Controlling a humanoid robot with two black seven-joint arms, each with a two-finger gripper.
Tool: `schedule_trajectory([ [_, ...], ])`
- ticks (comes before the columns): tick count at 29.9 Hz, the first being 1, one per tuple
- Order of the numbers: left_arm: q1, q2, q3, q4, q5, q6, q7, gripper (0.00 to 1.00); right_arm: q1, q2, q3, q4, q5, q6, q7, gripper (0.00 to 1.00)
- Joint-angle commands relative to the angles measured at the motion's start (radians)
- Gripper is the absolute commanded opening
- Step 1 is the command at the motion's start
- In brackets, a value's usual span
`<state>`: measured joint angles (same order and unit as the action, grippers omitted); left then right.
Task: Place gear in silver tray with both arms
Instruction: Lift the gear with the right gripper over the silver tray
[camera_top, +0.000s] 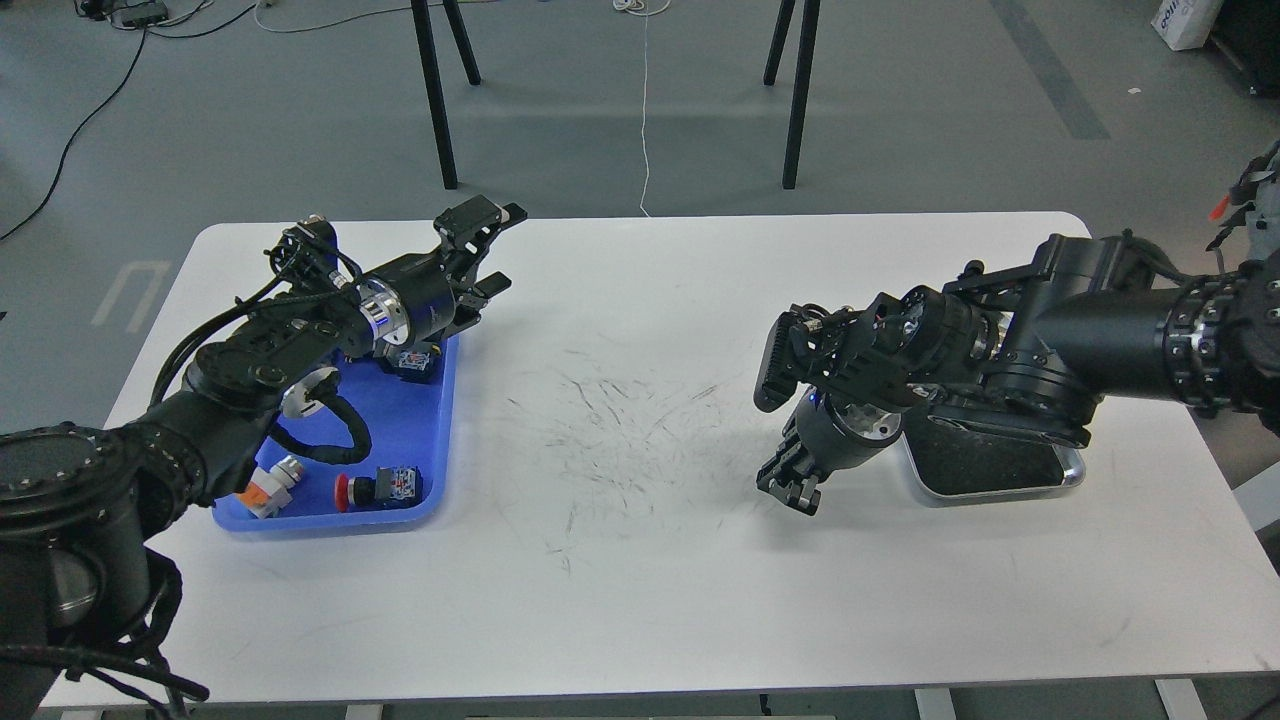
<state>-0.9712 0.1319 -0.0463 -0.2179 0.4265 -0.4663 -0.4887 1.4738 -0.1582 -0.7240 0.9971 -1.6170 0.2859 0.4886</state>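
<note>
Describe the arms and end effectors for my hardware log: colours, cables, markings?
Both arms are matte black and jointed. The left arm has a shiny silver wrist ring and loose black cables looping alongside. The right arm is thick and cylindrical, with bolted collars. The left end effector and the right end effector are black; no markings are legible.

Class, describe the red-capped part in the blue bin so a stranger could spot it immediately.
Start at the white table, then the blue bin on its left side. In the bin's near corner lies the red-capped part: dark body, red button end, unlike the orange-and-silver piece beside it.
</note>
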Motion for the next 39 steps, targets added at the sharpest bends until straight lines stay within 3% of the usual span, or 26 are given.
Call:
schedule_trajectory([
  [1, 0.002, 0.0, 0.0, 0.0, 0.001, 0.0, 0.0, 1.0, 0.005, -0.014, -0.003, -0.005, -0.001, -0.001, 0.0, 0.02],
  [12, -0.007, 0.0, 0.002, -0.003, 0.001, -0.008, 0.0, 1.0, 0.011, -0.116, -0.012, -0.092, -0.001, 0.001, 0.0, 0.02],
  [39, -0.014, -0.015, 0.0, -0.006, 0.021, -0.008, 0.0, 1.0, -0.041, -0.337, -0.018, -0.127, -0.006, 0.007, 0.0, 0.05],
])
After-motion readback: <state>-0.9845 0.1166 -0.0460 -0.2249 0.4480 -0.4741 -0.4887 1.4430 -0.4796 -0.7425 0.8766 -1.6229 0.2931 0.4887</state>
